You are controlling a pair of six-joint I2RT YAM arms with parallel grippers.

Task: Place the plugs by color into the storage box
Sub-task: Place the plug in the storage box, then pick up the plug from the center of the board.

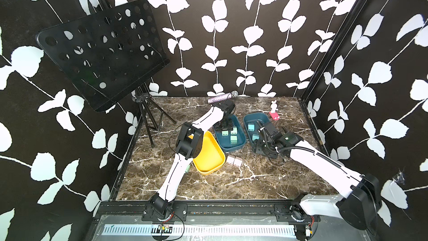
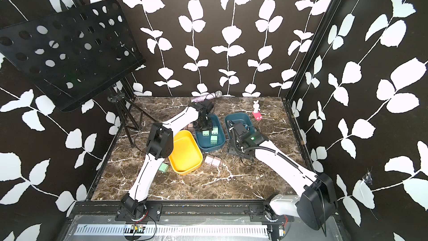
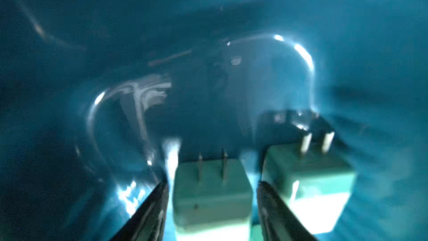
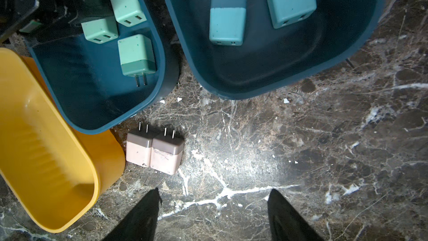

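Marble-patterned desk point(image 1: 254, 181) carries a yellow bin point(image 1: 209, 151), a middle blue bin point(image 1: 242, 136) and an outer blue bin point(image 1: 252, 118) in a row. Both top views show the left pincer point(image 1: 225, 127) low inside the middle blue bin, but not how its jaws stand. The left wrist view does, though blurred. There a green plug point(image 3: 212, 193) lies between the fingers point(image 3: 152, 209), which seem to stand just clear of its sides, released. A second green plug point(image 3: 308, 177) lies just beside it.

Only a top view shows a third green plug point(image 2: 163, 167) on the desk beside the left arm.

The right wrist view shows the right pincer point(image 4: 215, 190) spread, nothing between its tips, above bare desk. A pair of pinkish plugs point(image 4: 165, 156), touching each other, lies near those tips on the yellow bin's side. Light-blue plugs point(image 4: 228, 19) lie in the outer blue bin.
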